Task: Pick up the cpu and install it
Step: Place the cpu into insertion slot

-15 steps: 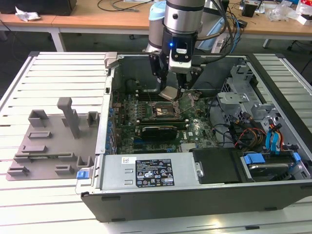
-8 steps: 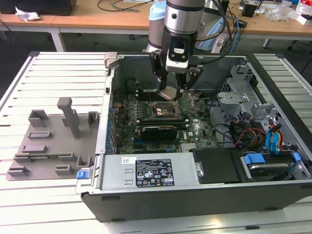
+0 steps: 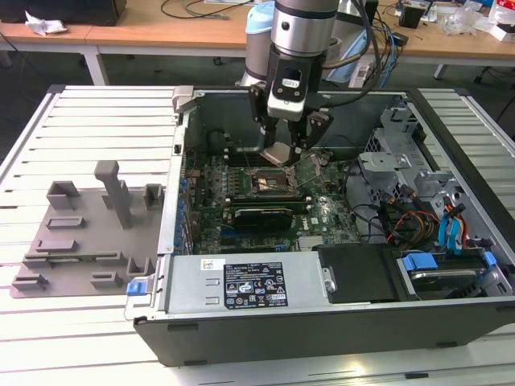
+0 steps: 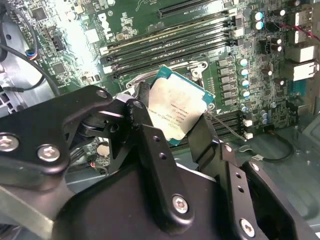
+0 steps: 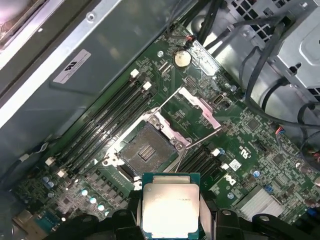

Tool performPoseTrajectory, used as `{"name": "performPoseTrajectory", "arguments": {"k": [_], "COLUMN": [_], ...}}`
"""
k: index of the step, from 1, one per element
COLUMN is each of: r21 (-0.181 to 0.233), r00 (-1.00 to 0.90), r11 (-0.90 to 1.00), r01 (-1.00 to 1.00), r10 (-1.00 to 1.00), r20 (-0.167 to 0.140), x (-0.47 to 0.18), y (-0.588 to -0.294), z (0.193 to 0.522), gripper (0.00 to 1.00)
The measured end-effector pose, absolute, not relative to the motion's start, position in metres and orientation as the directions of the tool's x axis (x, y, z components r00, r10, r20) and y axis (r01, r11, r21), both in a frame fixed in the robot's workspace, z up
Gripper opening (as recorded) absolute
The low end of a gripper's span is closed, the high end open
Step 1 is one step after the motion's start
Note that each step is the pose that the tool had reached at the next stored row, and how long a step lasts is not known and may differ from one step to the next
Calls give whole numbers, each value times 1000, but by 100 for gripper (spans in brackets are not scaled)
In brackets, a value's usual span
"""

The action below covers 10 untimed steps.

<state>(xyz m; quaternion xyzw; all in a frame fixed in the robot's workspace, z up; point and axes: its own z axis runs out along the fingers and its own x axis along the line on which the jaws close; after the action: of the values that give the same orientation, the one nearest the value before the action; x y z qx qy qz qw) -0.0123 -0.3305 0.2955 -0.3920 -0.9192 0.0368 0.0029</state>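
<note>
Gripping the cpu in closed gripper jaws over the open socket inside the computer case. Sitting on a slatted table, grey tray at nine o'clock, wooden desks at twelve.

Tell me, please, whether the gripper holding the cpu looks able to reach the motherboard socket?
Probably yes. The gripper, shut on the cpu, hangs close above the socket. The socket's metal frame is swung open, and nothing seems to lie between them.
</note>
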Motion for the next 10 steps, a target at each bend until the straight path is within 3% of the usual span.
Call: {"name": "performPoseTrajectory", "arguments": {"k": [10], "r21": [-70], "r00": [-608], "r11": [605], "r01": [793], "r10": [794], "r20": [-24], "x": [-12], "y": [-331], "z": [295], "gripper": [55]}}
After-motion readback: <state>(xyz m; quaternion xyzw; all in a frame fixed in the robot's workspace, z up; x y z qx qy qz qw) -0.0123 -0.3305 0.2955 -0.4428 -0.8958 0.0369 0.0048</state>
